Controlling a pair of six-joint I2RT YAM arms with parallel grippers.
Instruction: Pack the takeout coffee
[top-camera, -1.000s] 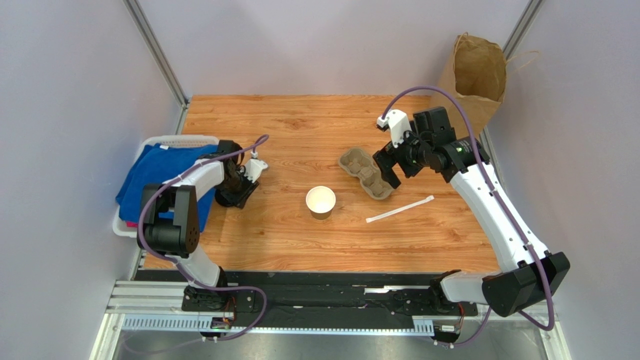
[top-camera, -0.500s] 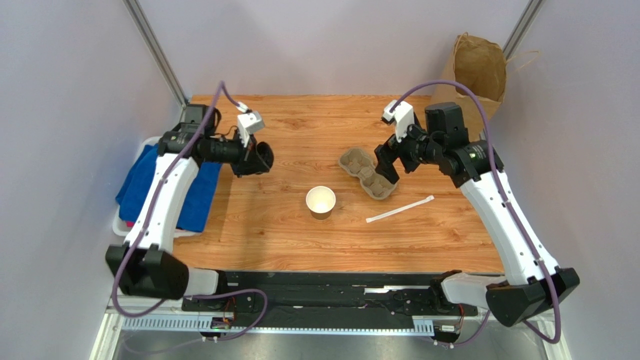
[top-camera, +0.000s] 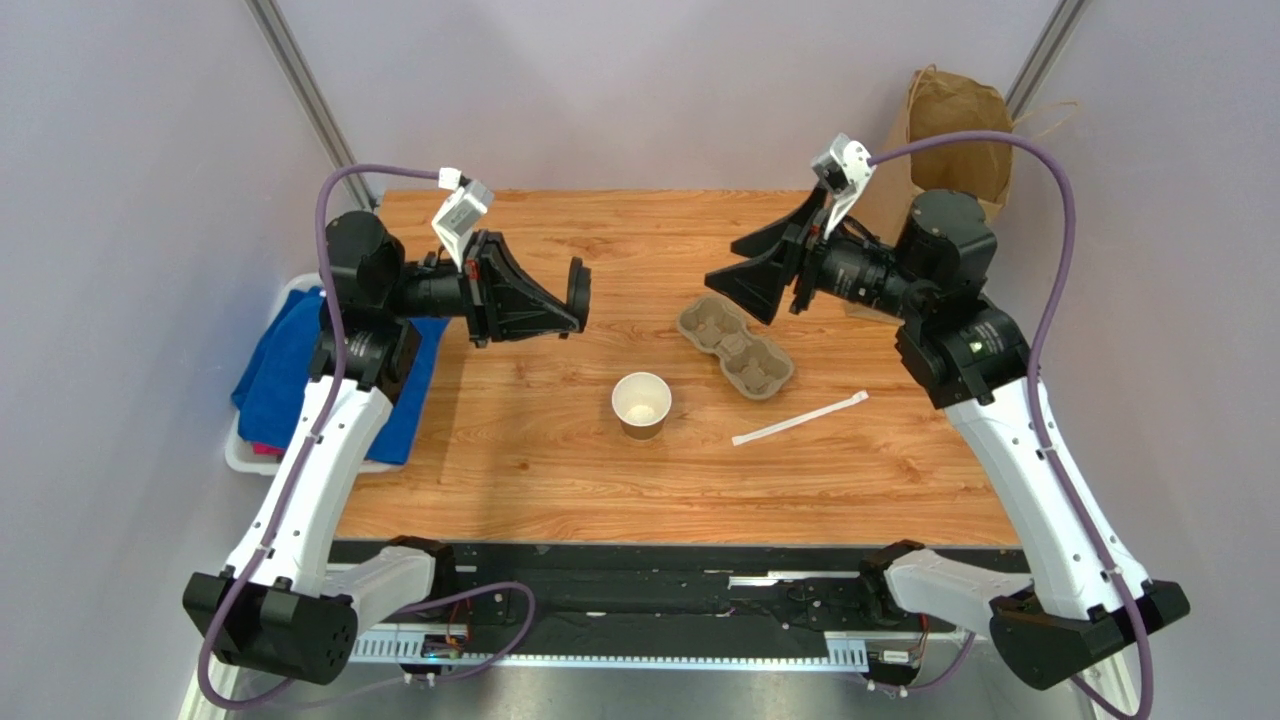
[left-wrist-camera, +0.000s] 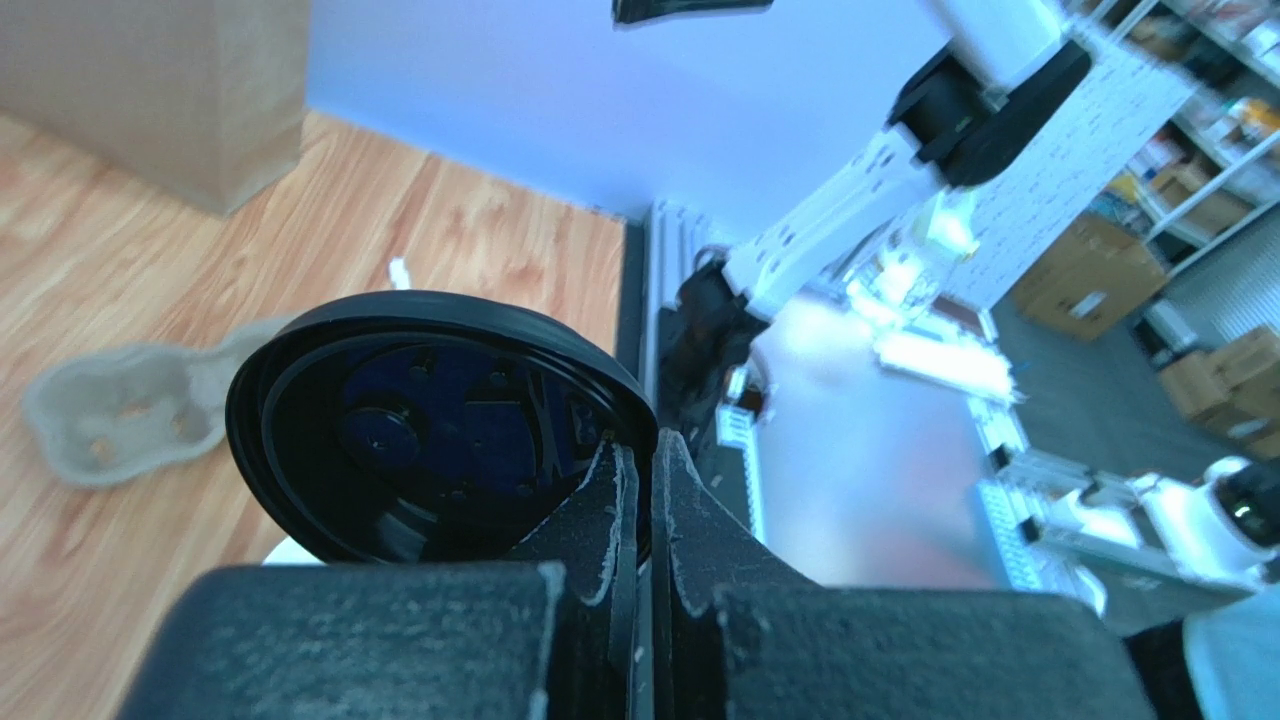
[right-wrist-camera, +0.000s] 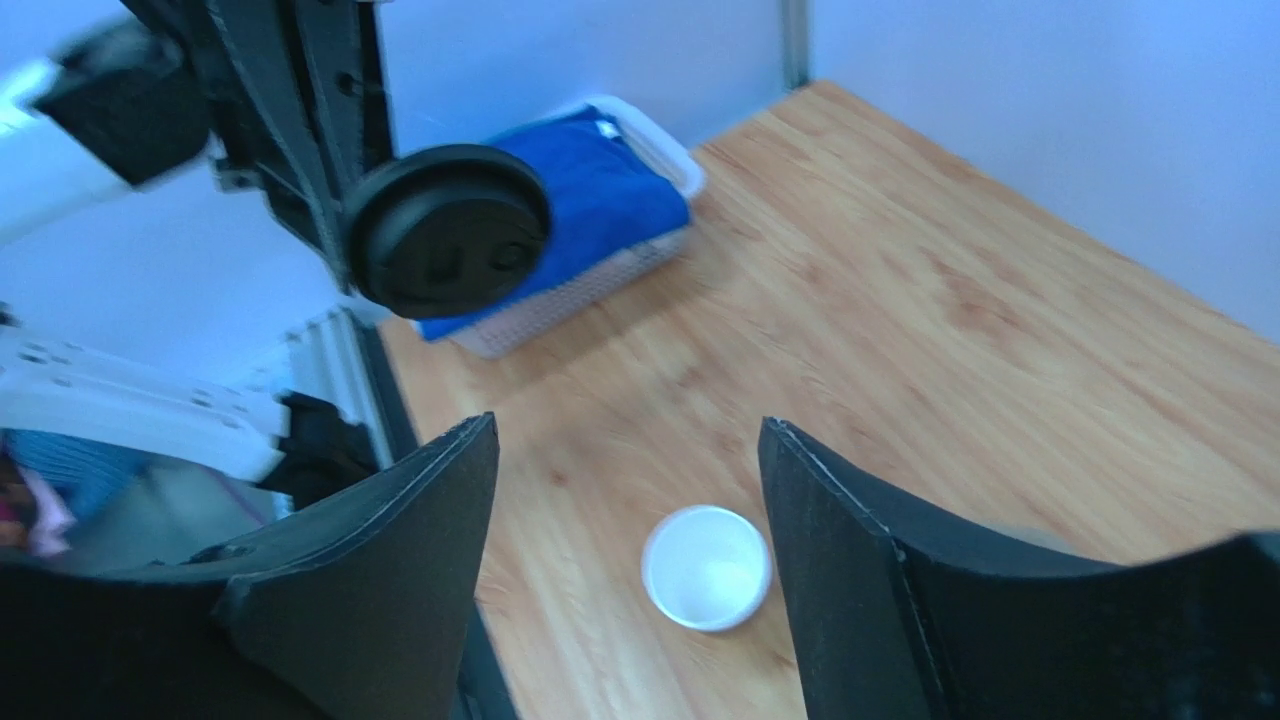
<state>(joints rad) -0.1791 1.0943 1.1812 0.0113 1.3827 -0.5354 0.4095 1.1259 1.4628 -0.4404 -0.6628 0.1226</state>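
Observation:
The takeout coffee cup (top-camera: 642, 404) stands upright and uncovered mid-table, white inside; it also shows in the right wrist view (right-wrist-camera: 706, 567). Its round black lid (top-camera: 577, 285) is held on edge, high above the table and up-left of the cup, by my left gripper (top-camera: 564, 308). In the left wrist view the fingers (left-wrist-camera: 646, 465) are shut on the lid's rim (left-wrist-camera: 436, 428). My right gripper (top-camera: 751, 267) hovers open and empty above the pulp tray, its jaws wide apart (right-wrist-camera: 631, 450), facing the lid (right-wrist-camera: 448, 230).
A grey-brown pulp cup tray (top-camera: 733, 345) lies right of the cup. A white wrapped straw (top-camera: 801, 419) lies to the lower right. The tall brown paper bag (top-camera: 957, 143) stands open at the far right corner. A white basket with blue cloth (top-camera: 308, 375) sits at the left edge.
My left arm has lifted the black lid from the table's left side and swung it up toward the middle. My right gripper has risen from the tray and tilted toward the left arm.

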